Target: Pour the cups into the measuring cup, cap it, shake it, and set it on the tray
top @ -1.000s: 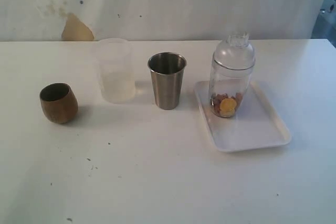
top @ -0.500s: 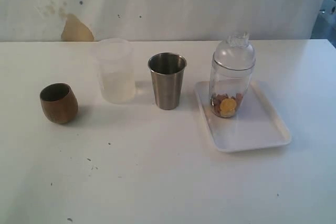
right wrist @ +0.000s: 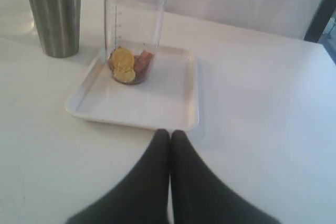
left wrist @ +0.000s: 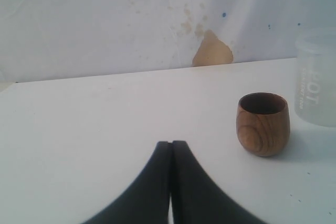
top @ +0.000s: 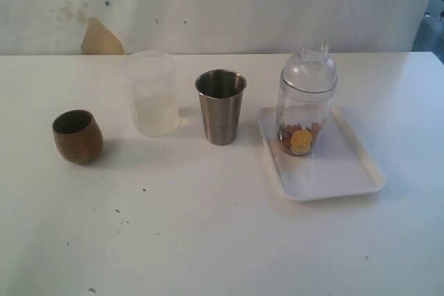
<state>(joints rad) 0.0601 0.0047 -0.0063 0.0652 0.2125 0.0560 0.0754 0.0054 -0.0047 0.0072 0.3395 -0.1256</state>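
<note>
- Two grippers, both clenched on nothing: the left gripper (left wrist: pixel 170 144) faces the wooden cup (top: pixel 78 136) across bare worktop (top: pixel 208 233), and the right gripper (right wrist: pixel 169 132) points at the tray (top: pixel 350 171), just short of its near rim.
- Your measuring cup (top: pixel 302 112) stands upright on the tray with the dome lid (top: pixel 309 67) on and yellow and brown pieces at the bottom. By my reading the task is finished.
- To end well, draw each arm straight back; don't sweep sideways.
- Edges: the measuring cup stands toward the tray's tumbler-side rim, and the steel tumbler (top: pixel 220 107) stands just beside that rim, so keep off both.
- Open room: the worktop in front of the row is free, and the frosted cup (top: pixel 151 95) is well apart from the tray.
</note>
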